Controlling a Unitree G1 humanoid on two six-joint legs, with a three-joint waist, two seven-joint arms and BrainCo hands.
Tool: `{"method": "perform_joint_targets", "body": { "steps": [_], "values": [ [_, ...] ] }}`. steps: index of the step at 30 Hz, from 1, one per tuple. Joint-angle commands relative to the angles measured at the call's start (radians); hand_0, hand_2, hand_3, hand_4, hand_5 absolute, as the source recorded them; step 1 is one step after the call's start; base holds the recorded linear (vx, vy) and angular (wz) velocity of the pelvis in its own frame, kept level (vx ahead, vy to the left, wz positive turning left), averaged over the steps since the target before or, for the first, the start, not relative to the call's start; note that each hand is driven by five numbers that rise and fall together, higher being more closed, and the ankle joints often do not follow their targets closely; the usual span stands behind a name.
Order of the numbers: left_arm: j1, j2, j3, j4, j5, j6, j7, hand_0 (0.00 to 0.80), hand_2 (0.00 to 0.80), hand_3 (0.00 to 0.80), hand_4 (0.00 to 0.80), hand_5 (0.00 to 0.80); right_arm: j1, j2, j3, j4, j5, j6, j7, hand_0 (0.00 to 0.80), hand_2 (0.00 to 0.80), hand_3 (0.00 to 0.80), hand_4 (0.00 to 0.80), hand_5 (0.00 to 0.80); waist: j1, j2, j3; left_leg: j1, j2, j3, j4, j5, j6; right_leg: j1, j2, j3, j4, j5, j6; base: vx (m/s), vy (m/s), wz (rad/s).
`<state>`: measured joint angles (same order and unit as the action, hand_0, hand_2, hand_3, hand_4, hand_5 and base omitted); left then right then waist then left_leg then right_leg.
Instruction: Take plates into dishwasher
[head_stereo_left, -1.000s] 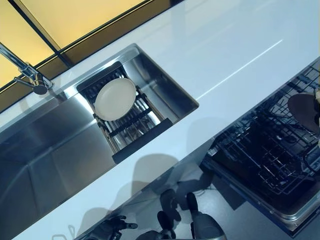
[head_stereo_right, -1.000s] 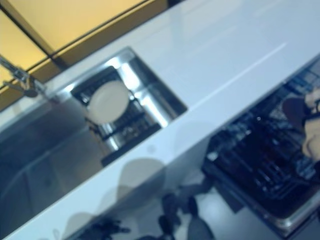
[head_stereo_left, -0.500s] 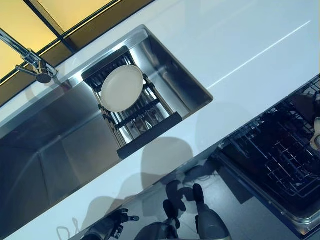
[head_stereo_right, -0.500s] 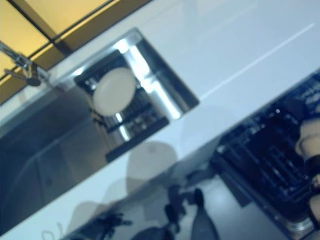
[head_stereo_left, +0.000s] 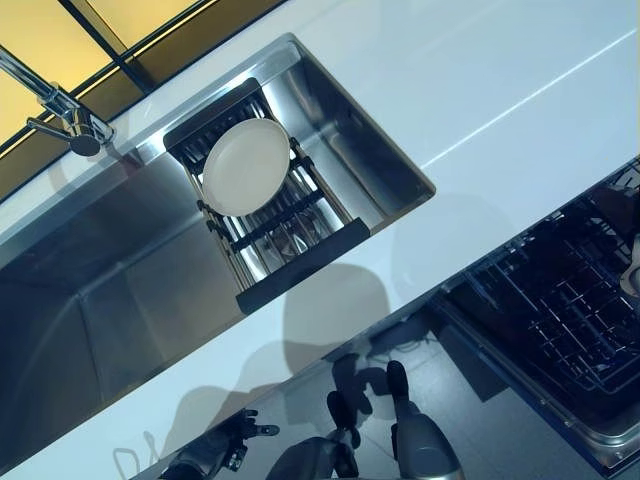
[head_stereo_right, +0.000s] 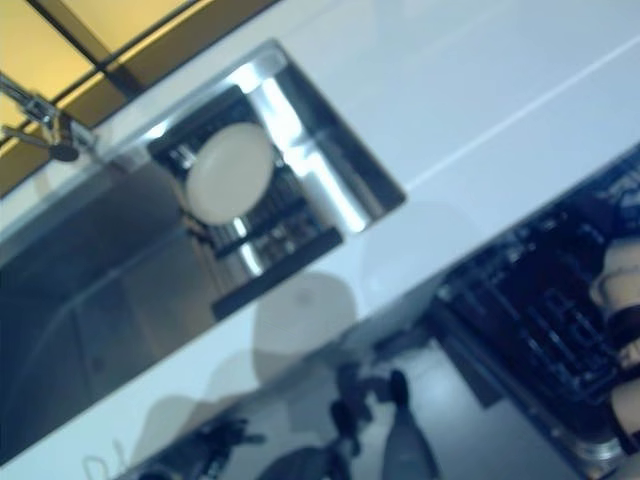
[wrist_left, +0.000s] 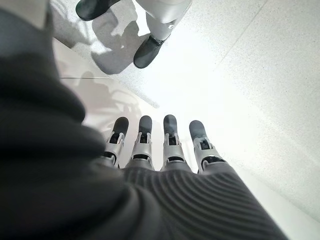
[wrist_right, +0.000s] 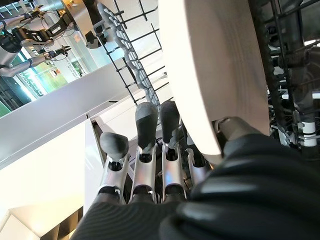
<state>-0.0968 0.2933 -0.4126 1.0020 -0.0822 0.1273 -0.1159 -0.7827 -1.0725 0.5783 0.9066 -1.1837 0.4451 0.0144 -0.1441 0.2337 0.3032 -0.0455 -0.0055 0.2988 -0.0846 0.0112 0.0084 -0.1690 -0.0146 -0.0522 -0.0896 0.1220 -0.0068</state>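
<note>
Two cream plates in my views. One (wrist_right: 220, 65) is in my right hand (wrist_right: 150, 165): in the right wrist view its broad face lies along the inner side of the straight fingers (wrist_right: 147, 125), and the thumb (wrist_right: 235, 131) presses its rim from the other side, so the plate is pinched between thumb and fingers. Past the fingertips I see the wires of the dishwasher rack (wrist_right: 127, 47), and more rack wire close on the plate's far face; whether the plate touches the wires, I cannot tell. In the head views this hand is almost out of sight at the right edge, above the open dishwasher (head_stereo_left: 560, 330); only a pale sliver shows there.

The second plate (head_stereo_left: 245, 166) is well apart from both hands, leaning on a dark drying rack (head_stereo_left: 275, 215) inside the steel sink (head_stereo_left: 100, 290), tilted, face toward me. The faucet (head_stereo_left: 60, 110) stands at the sink's far side.

Left hand (wrist_left: 160, 155): fingers (wrist_left: 169, 129) straight and relaxed in a row, holding nothing, pointing down at the pale floor (wrist_left: 250, 75). The arm hangs low beside the white counter (head_stereo_left: 480, 90); in the left eye view the hand (head_stereo_left: 215, 450) shows at the lower edge, below the counter front.
</note>
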Motion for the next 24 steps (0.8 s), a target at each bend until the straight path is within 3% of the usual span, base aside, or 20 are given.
{"method": "perform_joint_targets", "body": {
  "steps": [1,6,7,9,24],
  "values": [
    [-0.078,0.071,-0.034,0.049,0.019,-0.020,0.000,0.000,0.000,0.000,0.000,0.000,-0.019,0.046,0.042,0.085,0.059,0.021,-0.001,0.800,0.800,0.800,0.800,0.800,0.016,-0.063,-0.055,0.054,0.019,-0.014,-0.003,-0.013,-0.059,0.011,-0.110,-0.015,0.002,-0.006,0.157,0.000,0.000,0.00],
    [-0.073,0.070,-0.031,0.056,0.034,-0.024,-0.005,0.000,0.000,0.000,0.000,0.000,0.009,0.048,0.011,0.118,0.062,0.017,-0.024,0.800,0.800,0.800,0.800,0.800,0.019,-0.078,-0.068,0.066,0.024,-0.015,-0.003,-0.017,-0.060,0.023,-0.109,-0.018,0.002,-0.005,0.159,0.000,0.000,0.00],
    [-0.069,0.071,-0.031,0.056,0.036,-0.024,-0.005,0.000,0.000,0.000,0.000,0.000,0.018,0.045,-0.001,0.121,0.065,0.011,-0.037,0.477,0.477,0.477,0.477,0.477,0.019,-0.083,-0.071,0.069,0.026,-0.015,-0.003,-0.018,-0.060,0.026,-0.108,-0.018,0.002,-0.005,0.160,0.000,0.000,0.00],
    [-0.064,0.071,-0.029,0.056,0.041,-0.022,-0.004,0.000,0.000,0.000,0.000,0.000,0.031,0.042,-0.017,0.122,0.062,0.007,-0.042,0.000,0.000,0.000,0.000,0.000,0.019,-0.093,-0.078,0.074,0.028,-0.015,-0.003,-0.021,-0.060,0.029,-0.106,-0.016,0.002,-0.005,0.161,0.000,0.000,0.00],
    [-0.038,0.082,0.016,0.110,0.096,-0.018,-0.001,0.000,0.000,0.000,0.000,0.000,0.136,-0.020,-0.122,0.040,0.079,0.013,-0.068,0.000,0.000,0.000,0.000,0.000,-0.004,-0.209,-0.153,0.139,0.059,0.002,-0.003,-0.042,-0.054,0.084,-0.062,0.018,0.002,-0.005,0.162,0.042,0.000,-0.04]
  ]
}}
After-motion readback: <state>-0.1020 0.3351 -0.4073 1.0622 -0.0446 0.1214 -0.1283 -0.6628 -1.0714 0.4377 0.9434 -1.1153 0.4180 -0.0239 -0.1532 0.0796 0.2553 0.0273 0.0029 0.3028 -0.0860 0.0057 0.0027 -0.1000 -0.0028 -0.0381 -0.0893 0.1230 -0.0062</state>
